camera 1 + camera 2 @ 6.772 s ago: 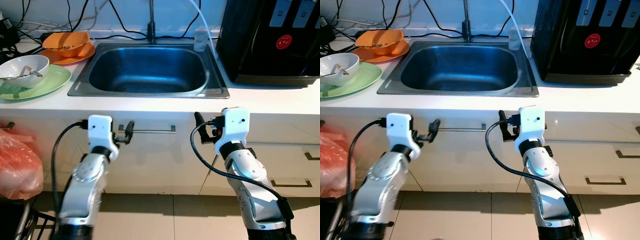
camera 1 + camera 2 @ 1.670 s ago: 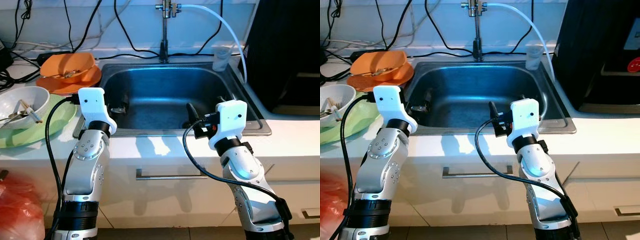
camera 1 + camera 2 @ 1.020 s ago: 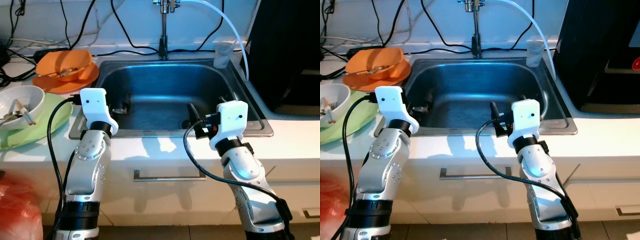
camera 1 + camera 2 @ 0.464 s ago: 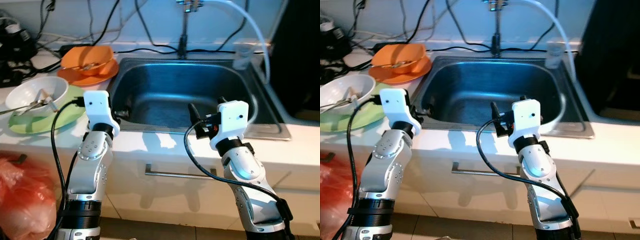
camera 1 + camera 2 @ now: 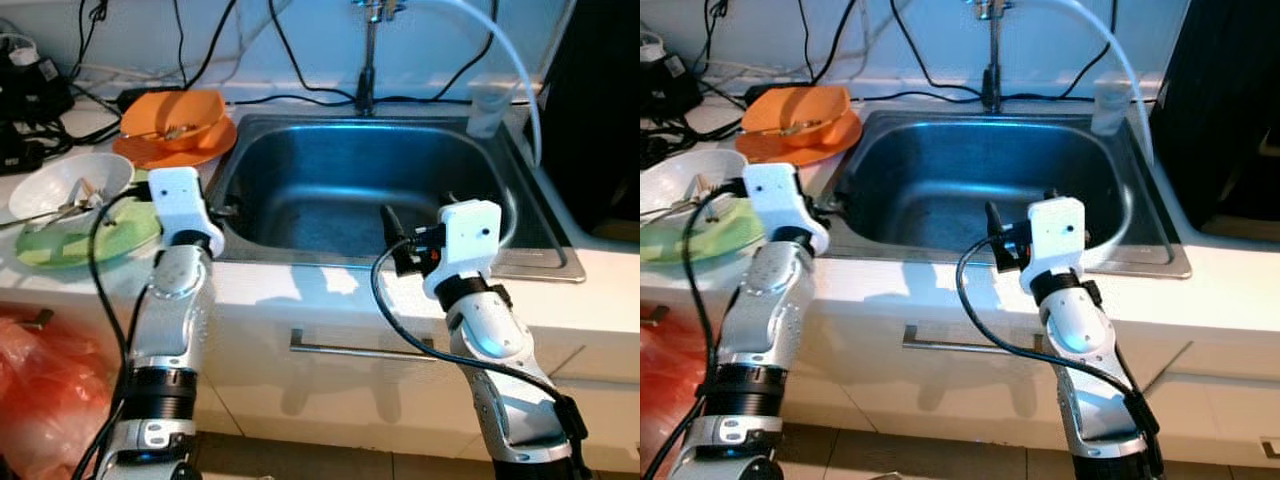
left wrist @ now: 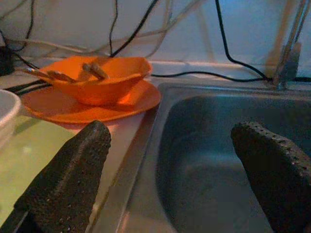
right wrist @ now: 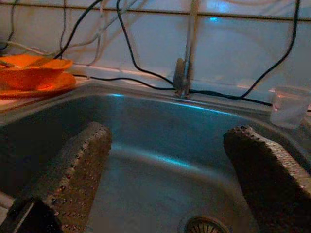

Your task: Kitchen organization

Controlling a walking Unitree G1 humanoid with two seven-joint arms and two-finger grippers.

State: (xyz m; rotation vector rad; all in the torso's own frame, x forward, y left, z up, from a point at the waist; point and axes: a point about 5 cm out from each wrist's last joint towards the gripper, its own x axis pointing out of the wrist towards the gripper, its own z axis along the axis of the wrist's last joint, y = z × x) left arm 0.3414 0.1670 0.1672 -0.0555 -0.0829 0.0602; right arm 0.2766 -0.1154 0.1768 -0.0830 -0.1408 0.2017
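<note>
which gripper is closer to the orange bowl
Left. The left gripper hovers at the sink's left rim, just in front of the orange bowl; the right gripper is over the sink's front right.

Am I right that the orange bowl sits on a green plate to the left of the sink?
Not quite: the orange bowl sits on an orange plate, as the left eye view shows. The green plate holds the white bowl. Both are left of the sink.
</note>
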